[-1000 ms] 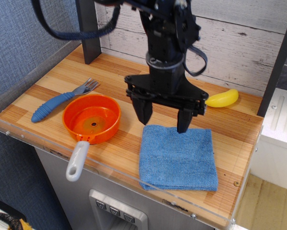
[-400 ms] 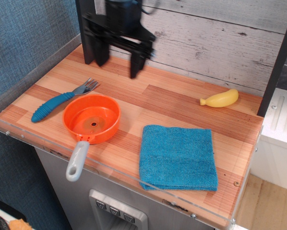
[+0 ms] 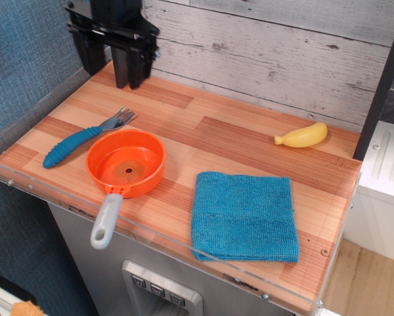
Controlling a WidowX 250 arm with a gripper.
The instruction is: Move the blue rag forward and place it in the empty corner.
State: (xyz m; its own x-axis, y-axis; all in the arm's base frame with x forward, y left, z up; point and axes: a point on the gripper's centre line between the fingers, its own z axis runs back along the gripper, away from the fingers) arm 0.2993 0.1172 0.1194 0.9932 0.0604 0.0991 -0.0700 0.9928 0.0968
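Since a sec. ago the gripper [image 3: 111, 62] has been pulling away from the blue rag [image 3: 244, 216], crossing the counter [image 3: 236, 141] to its far left back corner; nothing else has shifted. It is now hanging there w/ jaws parted a little and nothing between them. The rag is lying flat and square well away from the gripper, diagonally opposite, at the near right edge against the clear rim, beside a small dark screw mark [image 3: 325, 252]. That spot appears to be the empty corner [image 3: 329, 230] the task names, so the job is prob. done and the arm is parking clear. Closer to the gripper, just in front of it, a blue-handled fork [image 3: 85, 138] is lying beside an orange pan [image 3: 126, 163], its grey handle overhanging the near edge. A yellow banana-like toy [image 3: 303, 135] is sitting far off to the gripper's side, by the back wall. No brands, labels or writing are showing anywhere.
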